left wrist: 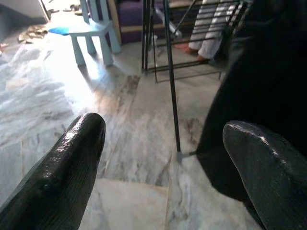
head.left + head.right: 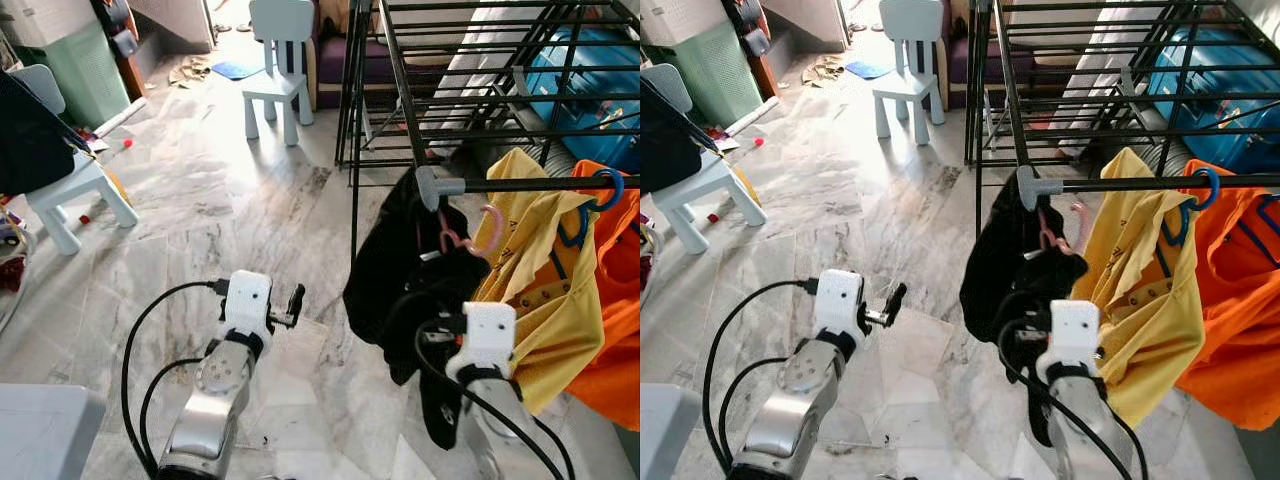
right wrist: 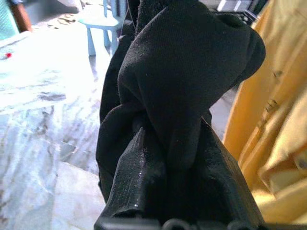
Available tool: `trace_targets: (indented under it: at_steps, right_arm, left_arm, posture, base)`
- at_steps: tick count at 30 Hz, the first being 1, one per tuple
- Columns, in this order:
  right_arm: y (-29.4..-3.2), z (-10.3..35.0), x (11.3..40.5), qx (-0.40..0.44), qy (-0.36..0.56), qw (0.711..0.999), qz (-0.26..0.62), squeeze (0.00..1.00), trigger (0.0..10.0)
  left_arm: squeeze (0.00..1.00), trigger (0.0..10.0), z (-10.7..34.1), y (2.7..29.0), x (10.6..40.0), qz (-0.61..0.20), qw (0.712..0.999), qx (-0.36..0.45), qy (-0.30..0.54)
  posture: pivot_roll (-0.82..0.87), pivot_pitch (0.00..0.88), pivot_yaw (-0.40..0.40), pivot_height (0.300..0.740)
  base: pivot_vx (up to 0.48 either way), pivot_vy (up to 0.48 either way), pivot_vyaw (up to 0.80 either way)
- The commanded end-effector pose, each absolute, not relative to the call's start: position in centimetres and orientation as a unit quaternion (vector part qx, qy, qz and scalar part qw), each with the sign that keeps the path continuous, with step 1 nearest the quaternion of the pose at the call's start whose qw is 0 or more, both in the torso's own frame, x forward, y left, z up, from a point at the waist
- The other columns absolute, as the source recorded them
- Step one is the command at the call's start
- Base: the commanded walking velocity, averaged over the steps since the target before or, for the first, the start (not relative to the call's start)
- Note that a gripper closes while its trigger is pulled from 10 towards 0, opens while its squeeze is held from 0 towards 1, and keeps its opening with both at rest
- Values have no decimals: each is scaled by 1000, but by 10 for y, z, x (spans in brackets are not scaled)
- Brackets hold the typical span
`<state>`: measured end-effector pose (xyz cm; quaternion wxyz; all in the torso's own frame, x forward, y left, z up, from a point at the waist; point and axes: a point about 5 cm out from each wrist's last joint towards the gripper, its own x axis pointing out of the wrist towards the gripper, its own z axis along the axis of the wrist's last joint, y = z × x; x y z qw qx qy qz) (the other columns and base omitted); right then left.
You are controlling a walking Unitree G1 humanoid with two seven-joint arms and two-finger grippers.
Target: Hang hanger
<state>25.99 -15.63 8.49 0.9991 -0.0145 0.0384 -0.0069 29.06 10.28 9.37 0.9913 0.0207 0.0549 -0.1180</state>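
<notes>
Nearest the camera, the robot's left tool point(image 2: 293, 303) hovers low over the marble floor point(image 2: 200, 220), its two black fingers point(image 1: 72, 158) spread wide with nothing between them. The right tool point(image 2: 1040, 300) is raised into the black garment point(image 2: 395, 280), and the bunched cloth is at its fingertips; whether its fingers grip that cloth cannot be told.

Just beyond, the pink hanger point(image 2: 462, 238) carrying the black garment has its hook below the end of the rack's rail point(image 2: 520, 184), beside the grey end cap point(image 2: 430, 186). It is not on the rail yet. A yellow shirt point(image 2: 530, 290) hangs right beside it and an orange shirt point(image 2: 615, 300) further along.

To finish well, the robot should probably bring the hook fully over the rail, inboard of the cap, before freeing the cloth slowly, so the hanger is not dragged off.

Farther back stand a white child's chair point(image 2: 278, 60) and a blue suitcase point(image 2: 590, 70).
</notes>
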Motion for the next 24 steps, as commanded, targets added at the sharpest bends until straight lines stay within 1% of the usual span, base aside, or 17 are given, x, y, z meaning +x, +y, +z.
trace_targets:
  at_steps: [1, 6, 13, 24]
  right_arm:
    - [-152, 94, 267, -17, 18, 1000, 0, 0, 10000]
    - [-153, 99, 273, -15, 16, 1000, -1, 0, 10000]
    - [-156, 98, 273, -18, 22, 1000, -5, 0, 10000]
    - [-155, 97, 273, -18, 30, 999, -4, 0, 10000]
  left_arm:
    - [0, 10000, 96, 103, 292, -112, 992, 25, 56]
    - [0, 10000, 99, 99, 294, -110, 992, 26, 52]
    - [0, 10000, 99, 96, 293, -110, 992, 28, 53]
    - [0, 10000, 98, 95, 292, -105, 992, 34, 58]
  posture:
    - [-92, 129, 55, 740]
    - [-96, 146, 49, 740]
    - [-100, 160, 45, 740]
    - [-100, 172, 38, 740]
  base:
    - [0, 0, 0]
    - [0, 0, 0]
    - [0, 0, 0]
    - [-267, 0, 0]
